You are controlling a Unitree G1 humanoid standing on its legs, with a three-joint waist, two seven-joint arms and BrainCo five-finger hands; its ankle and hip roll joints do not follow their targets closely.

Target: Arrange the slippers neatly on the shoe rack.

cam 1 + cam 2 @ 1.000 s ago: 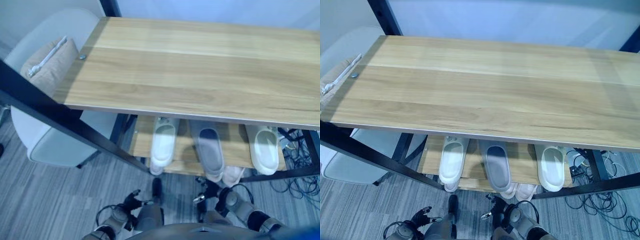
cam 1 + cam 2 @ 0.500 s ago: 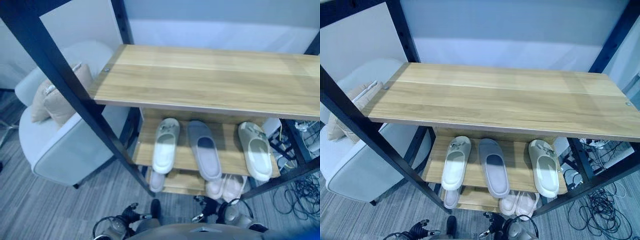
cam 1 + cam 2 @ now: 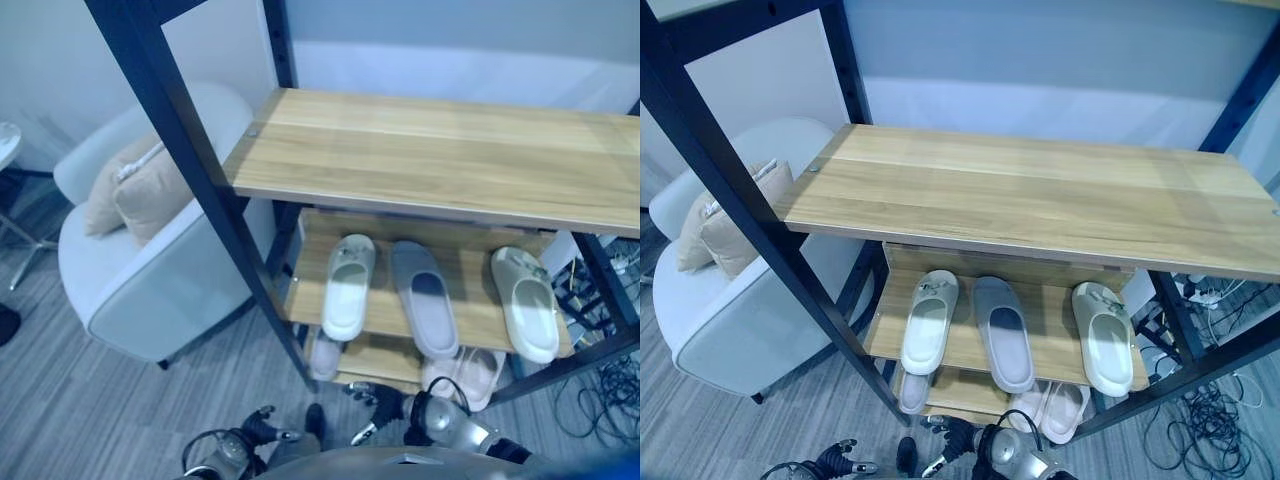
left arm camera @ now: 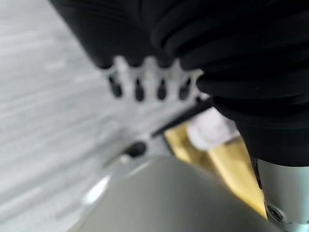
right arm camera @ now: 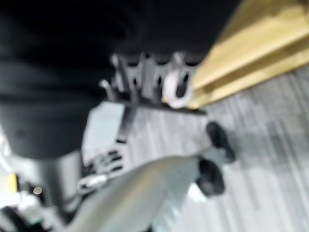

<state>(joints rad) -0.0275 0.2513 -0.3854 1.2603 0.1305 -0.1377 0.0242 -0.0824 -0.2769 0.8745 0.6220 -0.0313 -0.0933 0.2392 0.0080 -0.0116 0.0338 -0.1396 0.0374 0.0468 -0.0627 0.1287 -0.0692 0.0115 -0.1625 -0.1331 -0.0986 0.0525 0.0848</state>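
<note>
The shoe rack (image 3: 440, 160) has wooden shelves in a black frame. Its middle shelf (image 3: 478, 322) holds three slippers side by side, toes to the back: a white slipper (image 3: 346, 288), a grey slipper (image 3: 424, 300) and a cream slipper (image 3: 526, 303). On the lowest shelf lie another grey slipper (image 3: 326, 355) and a pink pair (image 3: 470, 368), partly hidden. My left hand (image 3: 258, 428) and right hand (image 3: 380, 403) hang low over the floor in front of the rack, both open and holding nothing. Their straight fingers (image 4: 145, 82) (image 5: 145, 72) show in the wrist views.
A pale armchair (image 3: 150, 280) with beige cushions (image 3: 145, 190) stands left of the rack. The frame's black post (image 3: 200, 170) slants between them. Loose cables (image 3: 612, 385) lie on the grey floor at the right.
The whole view has shifted as the camera moved back, so the middle and lowest shelves show more fully. The slippers lie as before. Both hands stay low and open.
</note>
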